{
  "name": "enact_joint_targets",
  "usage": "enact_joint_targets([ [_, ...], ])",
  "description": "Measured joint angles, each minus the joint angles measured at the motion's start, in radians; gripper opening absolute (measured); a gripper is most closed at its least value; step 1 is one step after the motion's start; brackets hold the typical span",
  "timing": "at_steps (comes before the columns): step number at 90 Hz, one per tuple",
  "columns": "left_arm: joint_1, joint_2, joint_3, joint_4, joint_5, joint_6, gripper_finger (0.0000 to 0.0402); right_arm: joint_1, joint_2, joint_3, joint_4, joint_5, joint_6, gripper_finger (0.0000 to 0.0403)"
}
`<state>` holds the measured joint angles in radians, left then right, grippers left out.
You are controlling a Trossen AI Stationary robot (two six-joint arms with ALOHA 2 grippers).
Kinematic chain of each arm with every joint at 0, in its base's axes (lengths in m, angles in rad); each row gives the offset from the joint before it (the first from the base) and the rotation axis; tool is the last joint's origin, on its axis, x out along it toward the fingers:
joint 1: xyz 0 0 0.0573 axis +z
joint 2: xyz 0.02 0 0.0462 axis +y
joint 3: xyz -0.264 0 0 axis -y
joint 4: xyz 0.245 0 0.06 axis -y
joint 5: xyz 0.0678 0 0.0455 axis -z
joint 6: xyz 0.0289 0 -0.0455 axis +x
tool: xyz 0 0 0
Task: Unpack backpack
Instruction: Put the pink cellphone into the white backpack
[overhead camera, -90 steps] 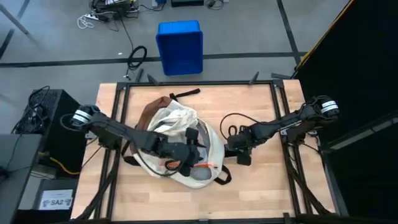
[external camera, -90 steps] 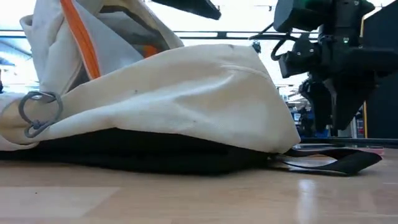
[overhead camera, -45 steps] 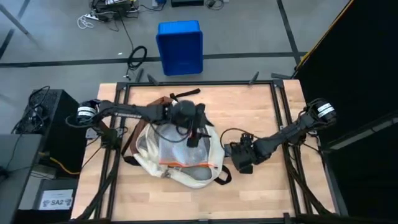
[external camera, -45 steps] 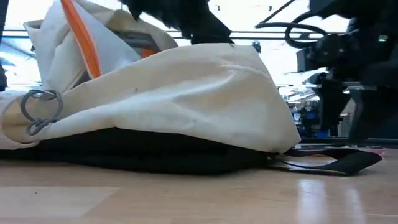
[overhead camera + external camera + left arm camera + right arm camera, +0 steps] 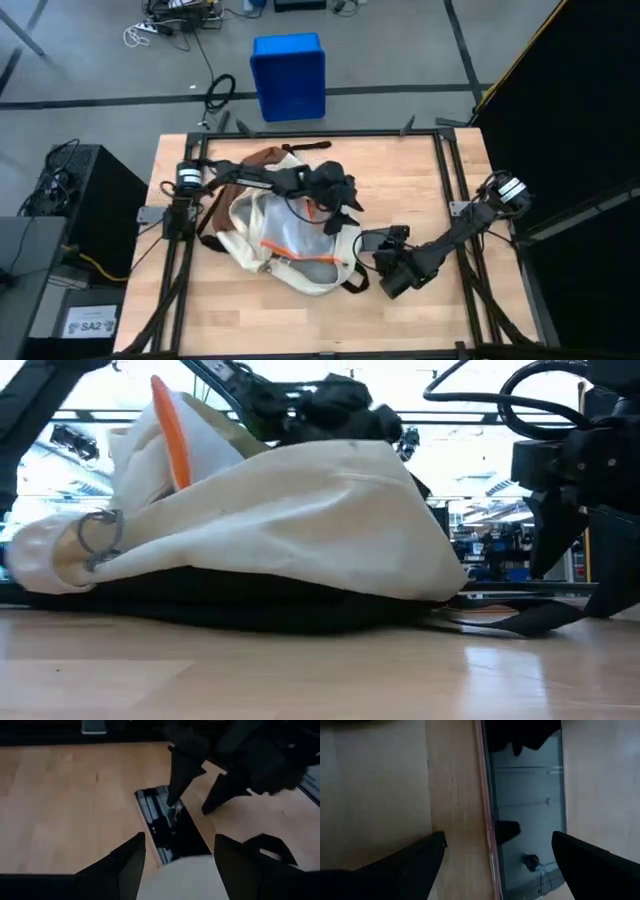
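The cream-white backpack [image 5: 285,235] lies flat on the table, its dark back panel down [image 5: 250,610]. A clear orange-edged pouch [image 5: 170,430] sticks up out of its opening. My left gripper [image 5: 345,200] hovers open above the backpack's right edge, with cream fabric [image 5: 180,880] showing below its fingers. A dark flat phone [image 5: 170,827] lies on the wood just right of the backpack. My right gripper [image 5: 498,837] stands open over the phone [image 5: 525,810], pointing down, one finger on each side. I cannot tell whether either gripper touches anything.
A dark strap [image 5: 540,622] trails from the backpack across the table toward the right arm. A metal ring [image 5: 95,535] hangs at the backpack's left end. A blue bin [image 5: 290,75] stands on the floor beyond the far edge. Bare wood lies along the near edge [image 5: 300,320].
My left gripper has pulled up from the backpack's near part and swung toward the far and right side, ending above its right edge. The backpack has shifted a little and the pouch's orange edge has moved with it. My right gripper has moved toward the near edge and down.
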<state>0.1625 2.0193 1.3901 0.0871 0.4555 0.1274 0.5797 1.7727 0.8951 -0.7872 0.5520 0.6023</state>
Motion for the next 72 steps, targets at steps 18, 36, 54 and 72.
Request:
enact_joint_targets([
  [18, -0.003, 0.124, 0.106, -0.01, 0.029, -0.002, 0.0204, -0.032, -0.007, 0.001, -0.019, 0.129, 0.016, 0.0344],
  [36, -0.007, 0.18, 0.129, -0.044, 0.027, 0.005, 0.0204, -0.091, -0.005, 0.0, -0.034, 0.115, 0.026, 0.0343],
  [54, -0.006, 0.218, 0.13, -0.055, 0.039, 0.011, 0.0204, -0.158, -0.006, -0.003, -0.052, 0.103, 0.017, 0.0343],
  [72, -0.001, 0.207, 0.131, -0.194, 0.046, 0.073, 0.0204, -0.247, -0.018, 0.001, -0.031, -0.071, 0.051, 0.032],
])
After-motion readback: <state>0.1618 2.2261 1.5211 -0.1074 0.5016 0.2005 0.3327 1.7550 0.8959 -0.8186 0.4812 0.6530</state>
